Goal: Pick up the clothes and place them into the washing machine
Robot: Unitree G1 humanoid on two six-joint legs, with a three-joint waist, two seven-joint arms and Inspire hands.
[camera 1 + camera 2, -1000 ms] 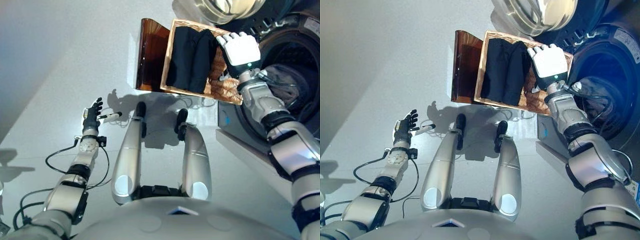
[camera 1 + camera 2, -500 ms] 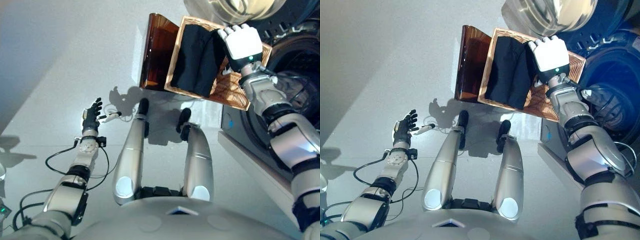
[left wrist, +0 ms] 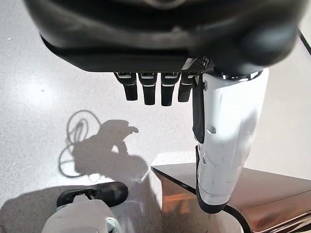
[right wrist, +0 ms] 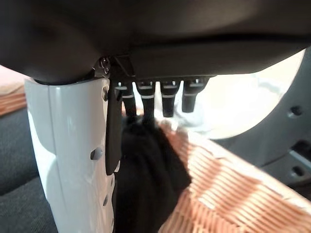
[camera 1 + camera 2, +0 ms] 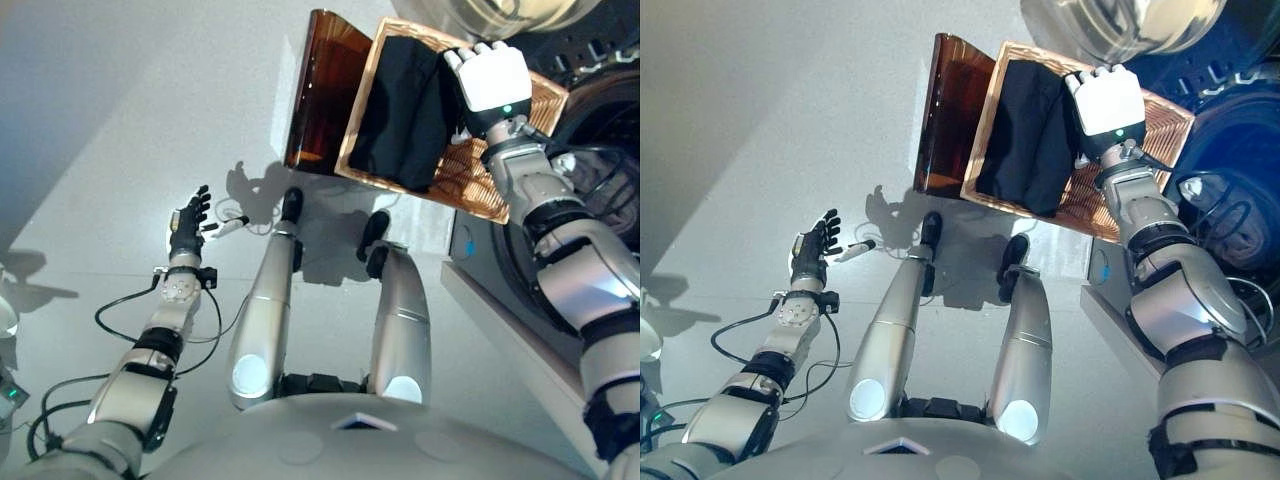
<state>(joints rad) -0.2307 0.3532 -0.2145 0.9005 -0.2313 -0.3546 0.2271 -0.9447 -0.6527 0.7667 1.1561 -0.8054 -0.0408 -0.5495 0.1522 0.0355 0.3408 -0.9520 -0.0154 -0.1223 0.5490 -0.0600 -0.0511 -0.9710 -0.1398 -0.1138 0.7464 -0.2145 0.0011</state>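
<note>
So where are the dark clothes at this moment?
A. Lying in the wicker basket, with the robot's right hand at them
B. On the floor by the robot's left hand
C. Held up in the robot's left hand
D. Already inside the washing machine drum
A: the black clothes lie in the wicker basket, where the right hand reaches their edge; the left hand hangs over bare floor, open and holding nothing.

Basket (image 5: 520, 110): woven wicker, rough ribbed weave, warm tan w/ slight sheen. Black clothes (image 5: 405, 105) inside: soft matt cloth, no shine. Brown panel (image 5: 322, 95) beside basket: glossy, translucent-looking plastic. Floor (image 5: 130, 130): smooth, pale grey, semi-matt, takes soft reflections. Washing machine door (image 5: 1120, 20): shiny glass, polished rim. Right hand (image 5: 492, 80): smooth white plastic shell; left hand (image 5: 187, 222) dark matt.
</note>
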